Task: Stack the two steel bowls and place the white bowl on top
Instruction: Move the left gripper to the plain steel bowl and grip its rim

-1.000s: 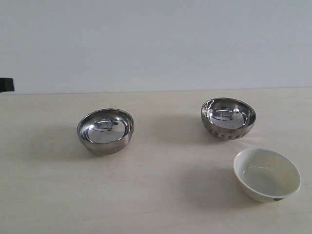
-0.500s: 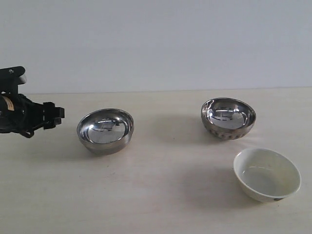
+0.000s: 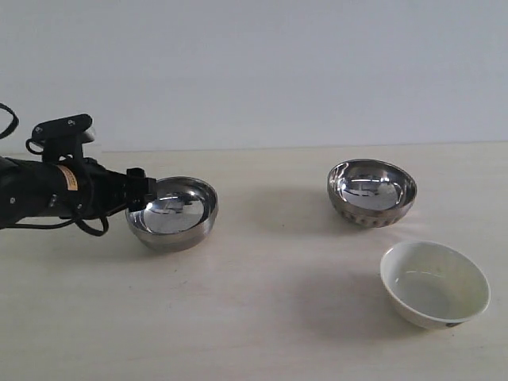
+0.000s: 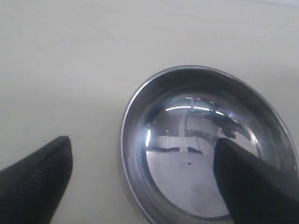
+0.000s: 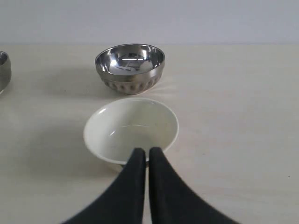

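1. Where the exterior view takes in the whole scene, we see the left arm point(image 3: 55, 194) reaching in from the left, stretched nearly level and low over the pale, matte surface point(image 3: 262, 317). The left gripper point(image 3: 145, 190) sits at the left rim of the smooth steel bowl point(image 3: 173, 208), a round, straight-sided, mirror-bright bowl. The dimpled steel bowl point(image 3: 371, 193) stands well apart to the right and a little farther back. The white bowl point(image 3: 434, 284) rests near it, toward the front right. All three stand upright and apart, none stacked.

2. In the left wrist view, we find the left gripper point(image 4: 142, 142) released. Its black, finely textured fingers point(image 4: 35, 182) are spread wide, one over bare surface outside the smooth steel bowl point(image 4: 187, 158), the other over its polished hollow, with the thin rim between them. We cannot tell whether either finger touches the metal.

3. In the right wrist view, the right gripper point(image 5: 144, 153) is clenched, its tapered black fingers pressed together on nothing. It points at the white bowl point(image 5: 131, 128), glossy cream ceramic, just ahead. Beyond that stands the dimpled steel bowl point(image 5: 130, 65), rounder, with an indented lower band.
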`<state>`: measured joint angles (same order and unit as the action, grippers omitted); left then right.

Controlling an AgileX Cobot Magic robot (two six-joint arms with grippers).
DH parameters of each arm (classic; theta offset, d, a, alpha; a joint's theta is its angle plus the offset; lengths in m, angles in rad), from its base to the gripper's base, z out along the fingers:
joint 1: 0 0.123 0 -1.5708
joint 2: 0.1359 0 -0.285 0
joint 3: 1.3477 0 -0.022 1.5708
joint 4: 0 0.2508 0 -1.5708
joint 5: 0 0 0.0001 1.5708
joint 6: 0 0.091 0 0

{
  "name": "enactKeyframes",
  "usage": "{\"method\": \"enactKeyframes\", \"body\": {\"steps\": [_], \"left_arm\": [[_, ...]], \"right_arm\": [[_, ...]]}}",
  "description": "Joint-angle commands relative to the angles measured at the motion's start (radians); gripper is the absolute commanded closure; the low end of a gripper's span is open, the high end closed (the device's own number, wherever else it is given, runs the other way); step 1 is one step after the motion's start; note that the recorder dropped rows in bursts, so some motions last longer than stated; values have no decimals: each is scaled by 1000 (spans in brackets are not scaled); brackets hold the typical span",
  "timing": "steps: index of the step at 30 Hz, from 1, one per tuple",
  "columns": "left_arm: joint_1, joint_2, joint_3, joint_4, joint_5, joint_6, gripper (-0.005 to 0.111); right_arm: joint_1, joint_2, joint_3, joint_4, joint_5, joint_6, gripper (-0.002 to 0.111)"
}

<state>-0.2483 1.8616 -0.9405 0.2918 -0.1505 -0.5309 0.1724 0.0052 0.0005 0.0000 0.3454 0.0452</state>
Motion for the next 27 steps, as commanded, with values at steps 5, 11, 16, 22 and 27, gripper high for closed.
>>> {"method": "enactKeyframes", "body": {"steps": [5,11,16,22,27], "left_arm": [[-6,120,-12,-101,-195,-20,29],[-6,198,-71,-101,-115,-20,29],[-6,213,-81,-101,-134,-20,29],[-6,215,-81,-101,-149,-20,51],[-8,243,-81,-89,-131,-51,86]], "right_arm": [[-3,-5,0,-7,-4,-1,108],[-3,-5,0,-7,-4,-1,108],[-3,-5,0,-7,-4,-1,108],[-3,-5,0,-7,-4,-1,108],[-3,-5,0,-7,-4,-1,108]]}}
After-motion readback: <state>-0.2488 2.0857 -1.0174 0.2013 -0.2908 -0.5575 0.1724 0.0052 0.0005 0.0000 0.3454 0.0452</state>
